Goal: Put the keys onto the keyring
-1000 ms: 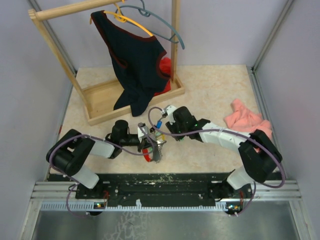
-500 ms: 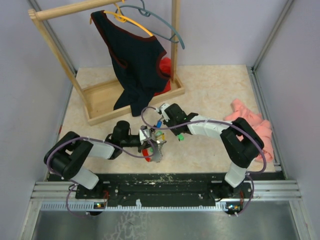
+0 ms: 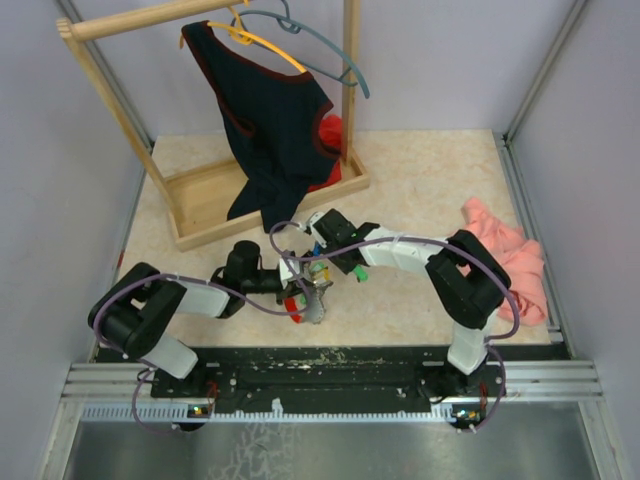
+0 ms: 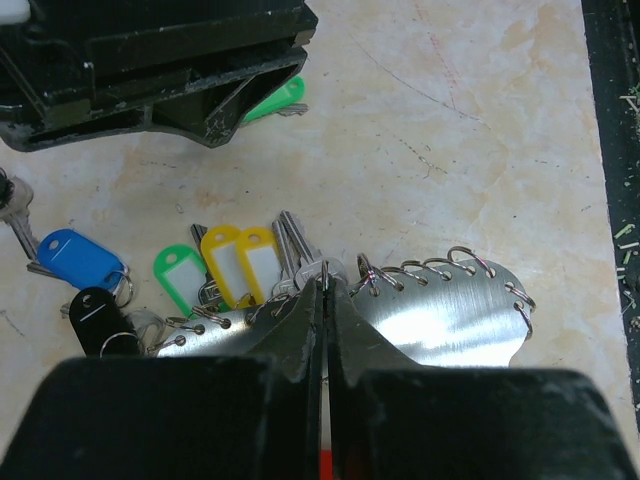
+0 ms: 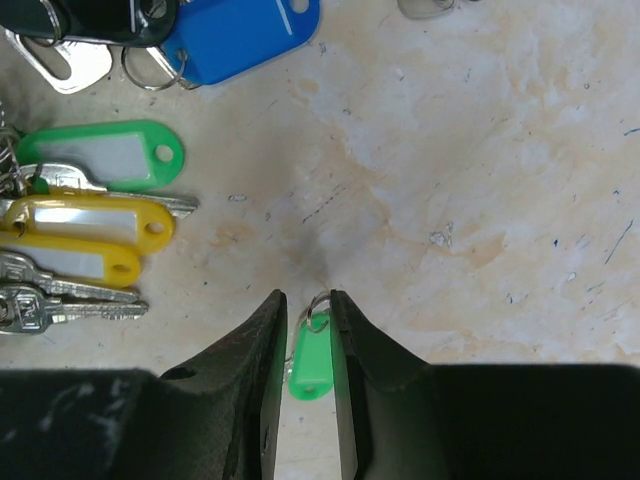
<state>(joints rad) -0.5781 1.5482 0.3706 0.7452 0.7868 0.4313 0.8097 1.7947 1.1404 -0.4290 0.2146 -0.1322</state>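
Note:
My left gripper [image 3: 300, 285] [image 4: 326, 285] is shut, its tips pinching a thin wire ring on the keyring [image 4: 450, 315], a shiny grey metal piece edged with wire loops; a red part [image 3: 292, 306] shows beneath. Keys with yellow [image 4: 240, 265], green [image 4: 178, 277], blue [image 4: 75, 255] and black [image 4: 100, 315] heads lie bunched at its left. My right gripper [image 3: 318, 250] [image 5: 308, 300] is narrowly open, its fingers either side of a loose green key [image 5: 310, 362] [image 3: 360, 272] lying on the table. The bunch of keys shows left in the right wrist view [image 5: 95, 215].
A wooden clothes rack [image 3: 200, 205] with a dark shirt [image 3: 275, 130] on a yellow hanger stands at the back left, with red cloth [image 3: 330, 130] behind it. A pink cloth [image 3: 500, 250] lies at the right. The black front rail [image 3: 320, 365] runs near the grippers.
My right arm has folded and its gripper has slid left, closer to the left gripper and the bunch of keys. The left gripper has stayed about where it was.

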